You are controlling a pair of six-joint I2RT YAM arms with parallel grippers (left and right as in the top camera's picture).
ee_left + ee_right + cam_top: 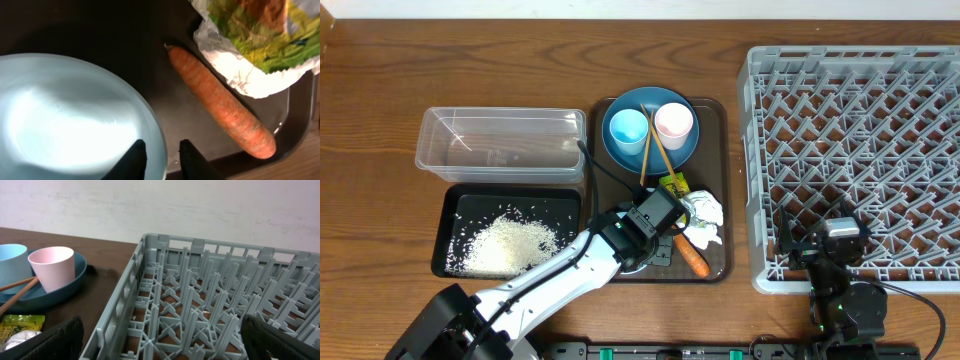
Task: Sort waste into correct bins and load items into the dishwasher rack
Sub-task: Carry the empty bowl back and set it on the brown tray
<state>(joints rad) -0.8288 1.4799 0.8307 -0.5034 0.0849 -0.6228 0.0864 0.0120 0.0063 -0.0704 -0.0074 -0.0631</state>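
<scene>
the grey rack (860,130) fills the right of the overhead view. the right gripper (165,340) sits at its lower edge, wide open and empty. on the brown tray (712,180), lower centre, the left gripper (162,160) stands slightly parted astride the rim of the pale bowl (70,115), with the carrot (220,107) just beside.

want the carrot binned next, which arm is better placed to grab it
Left. The left gripper hangs over the brown tray at the bowl rim, right beside the carrot, and the clear box and black tray lie on its side. The right gripper sits open at the dishwasher rack, farther away.
</scene>
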